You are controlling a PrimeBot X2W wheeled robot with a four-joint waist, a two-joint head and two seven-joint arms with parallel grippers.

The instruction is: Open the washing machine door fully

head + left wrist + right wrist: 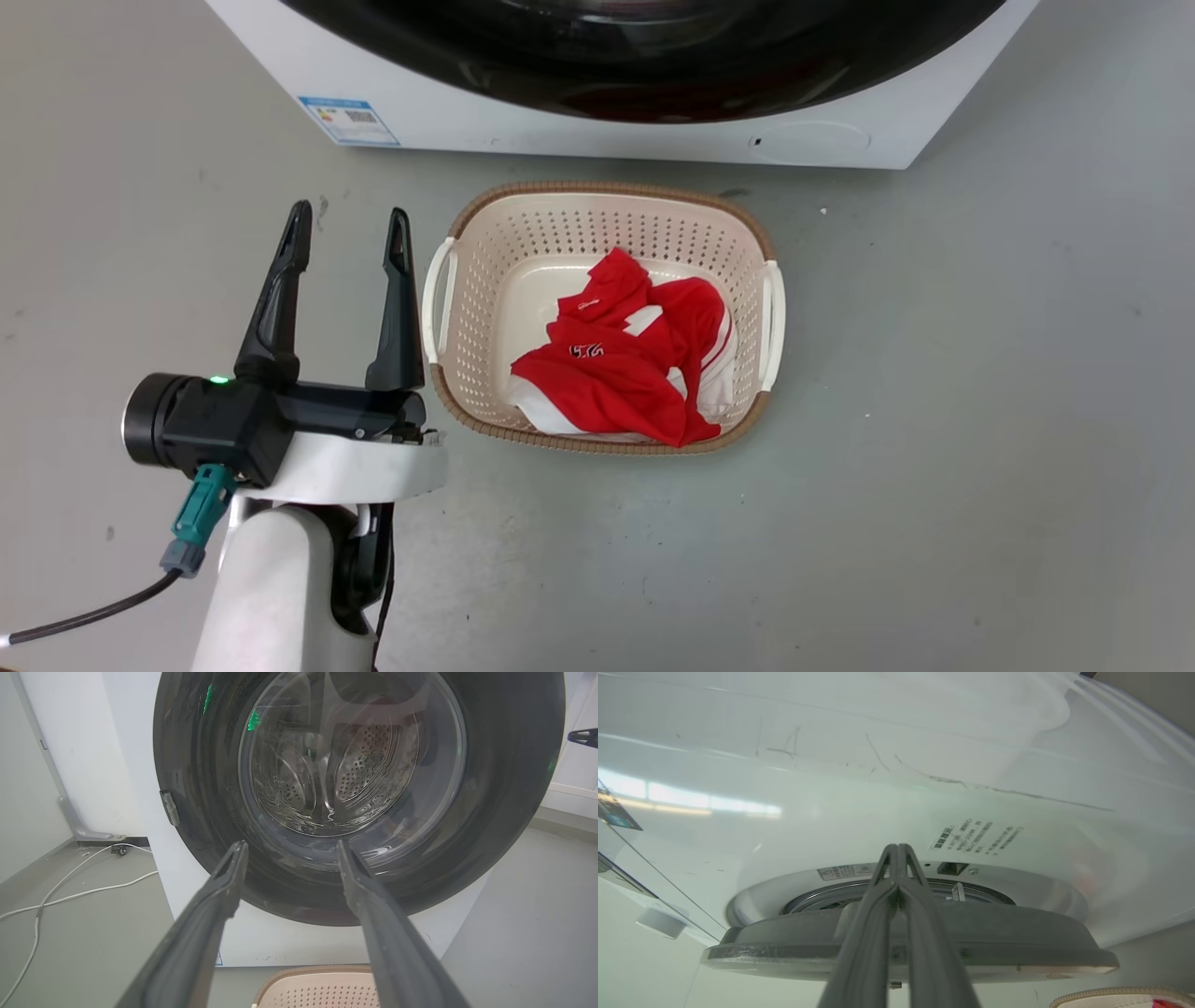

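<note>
**Washing machine [448, 112]:** White front-loader at the far side of the grey floor [980, 420]. It has a blue label [348, 119] low on its left and a round flap [810, 138] low on its right.

**Washing machine door [509, 788]:** Glossy black rim with a clear glass centre, and the perforated drum shows through the glass. It lies close against the front of the machine. In the right wrist view its grey edge stands slightly off the white panel. A narrow gap shows there, with the latch tongue [957, 891] and the catch slot [952, 868] visible in it. The door is ajar at most, far from fully open.

**Left gripper [350, 213]:** At the near left, over bare floor just left of the basket. Its fingers are spread wide with nothing between them. They point towards the lower part of the door, well apart from it.

**Right gripper [899, 849]:** Its fingers are pressed together to the tips, with nothing seen between them. They lie across the door's edge, and the tips reach to the gap. Whether they touch the door cannot be told.

**Other items:** A cream perforated basket [597, 189] with a brown rim stands on the floor just in front of the machine. A crumpled red and white garment [616, 373] lies in it. A white cable [70, 896] lies on the floor left of the machine.
</note>
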